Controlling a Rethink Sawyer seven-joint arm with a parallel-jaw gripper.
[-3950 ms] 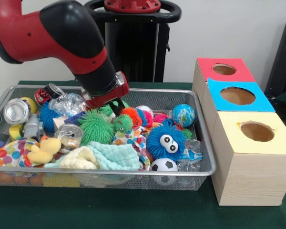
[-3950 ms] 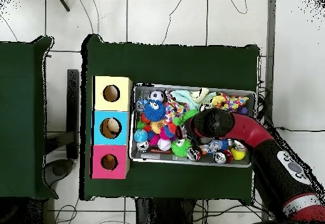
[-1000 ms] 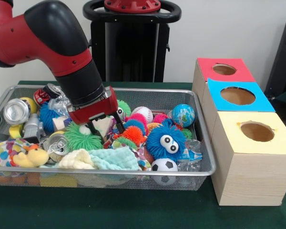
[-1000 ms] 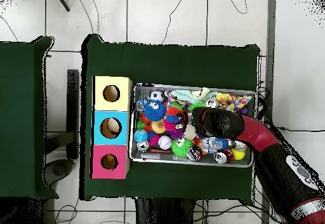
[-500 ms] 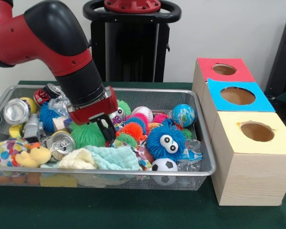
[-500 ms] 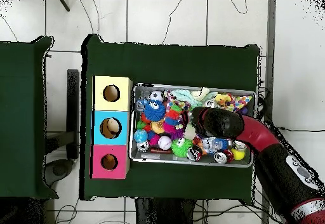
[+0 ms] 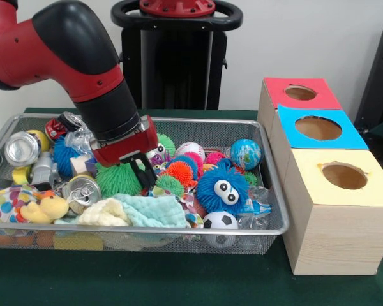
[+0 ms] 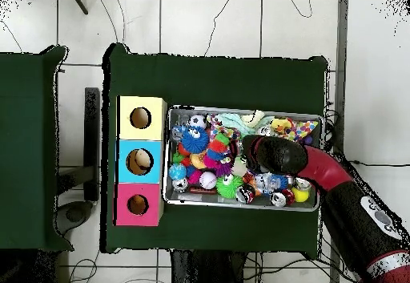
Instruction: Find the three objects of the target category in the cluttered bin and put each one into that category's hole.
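The wire mesh bin (image 7: 179, 120) is full of toys, cans and cloths. My gripper (image 7: 139, 173) reaches down into its middle, between a big green spiky ball (image 7: 117, 180) and a smaller green one (image 7: 171, 185). Its black fingers stand close together, shut; whether they pinch anything is hidden by the clutter. Right of it lie an orange spiky ball (image 7: 179, 171), a blue furry ball with eyes (image 7: 222, 188), a baseball (image 7: 190, 152), a globe ball (image 7: 245, 153) and a soccer ball (image 7: 218, 220). In the overhead view the arm (image 8: 276, 155) covers the gripper over the bin (image 8: 240, 203).
Three boxes with round holes stand right of the bin: red (image 7: 274, 86) farthest, blue (image 7: 290, 118) in the middle, yellow (image 7: 306, 159) nearest. Cans (image 7: 20, 148) (image 7: 82, 190), a yellow plush toy (image 7: 48, 207) and a pale green cloth (image 7: 150, 210) fill the bin's left and front.
The fingers stood apart a second ago and have closed together. The big green spiky ball has shifted slightly right toward the gripper; the arm has hardly moved since.
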